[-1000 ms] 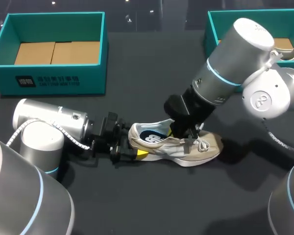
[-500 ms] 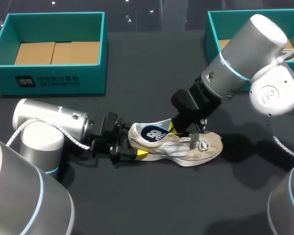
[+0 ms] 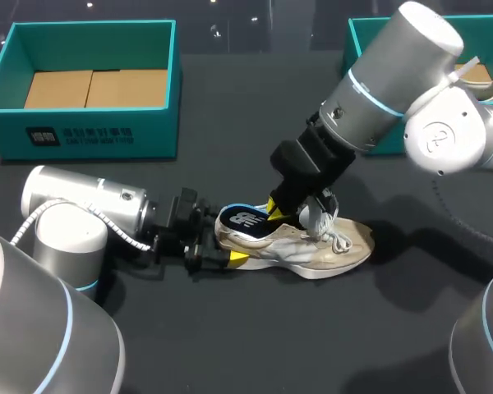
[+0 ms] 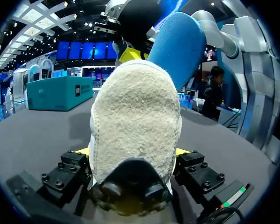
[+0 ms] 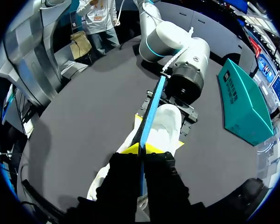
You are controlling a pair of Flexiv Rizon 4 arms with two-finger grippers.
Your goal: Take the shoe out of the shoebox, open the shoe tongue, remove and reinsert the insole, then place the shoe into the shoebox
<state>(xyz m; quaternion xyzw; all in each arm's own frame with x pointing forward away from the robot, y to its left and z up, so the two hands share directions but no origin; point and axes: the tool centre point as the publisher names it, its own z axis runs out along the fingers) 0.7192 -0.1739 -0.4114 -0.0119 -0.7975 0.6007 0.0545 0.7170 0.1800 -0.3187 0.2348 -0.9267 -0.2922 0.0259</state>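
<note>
- Shoe [image 3: 312, 246] is found out of the teal shoebox [image 3: 90, 82] and well apart from it, resting on its sole on the dark table [image 3: 246, 345].
- Its heel is clamped from both sides by the left gripper [image 3: 222, 253].
- The blue insole [image 3: 246, 219] is pinched between the closed fingers of the right gripper [image 3: 276, 207], with the heel end raised above the shoe opening.
- The insole step is judged to be in hand; a steady pull along the shoe is called for next.
- A pale beige upper, white sole and loose laces are noted.

Raised insole [image 3: 245, 218] and right pincer [image 3: 273, 208] block the shoe [image 3: 320, 248]
</note>
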